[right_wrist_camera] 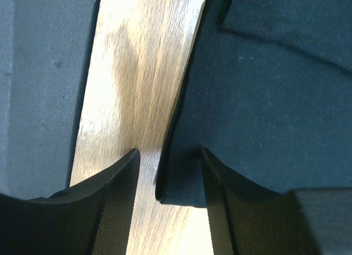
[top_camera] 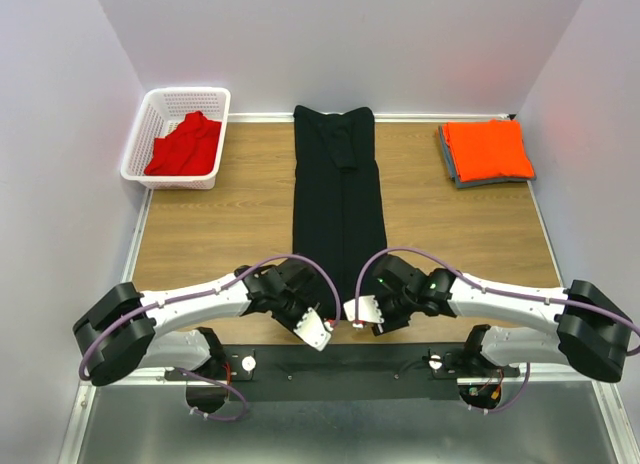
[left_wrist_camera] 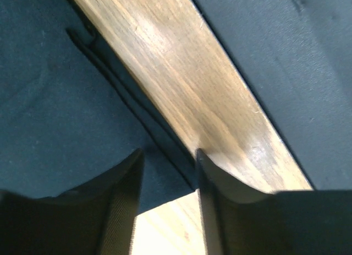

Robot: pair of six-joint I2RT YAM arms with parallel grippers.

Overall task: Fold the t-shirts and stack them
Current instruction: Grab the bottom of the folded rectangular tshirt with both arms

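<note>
The black t-shirt (top_camera: 338,194) lies as a long narrow strip down the middle of the table. My left gripper (top_camera: 300,284) is open at its near left corner. In the left wrist view that corner (left_wrist_camera: 159,175) lies between the spread fingers (left_wrist_camera: 124,203) of the gripper (left_wrist_camera: 168,172). My right gripper (top_camera: 385,284) is open at the near right corner. In the right wrist view the hemmed corner (right_wrist_camera: 184,181) sits between the fingers (right_wrist_camera: 118,194) of the gripper (right_wrist_camera: 169,167). The orange t-shirt (top_camera: 488,149) lies folded at the back right. The red t-shirt (top_camera: 185,144) lies crumpled in the basket.
The white mesh basket (top_camera: 150,119) stands at the back left. The orange shirt rests on a folded grey cloth (top_camera: 452,169). A black mounting plate (top_camera: 340,359) runs along the near table edge. White walls close in three sides.
</note>
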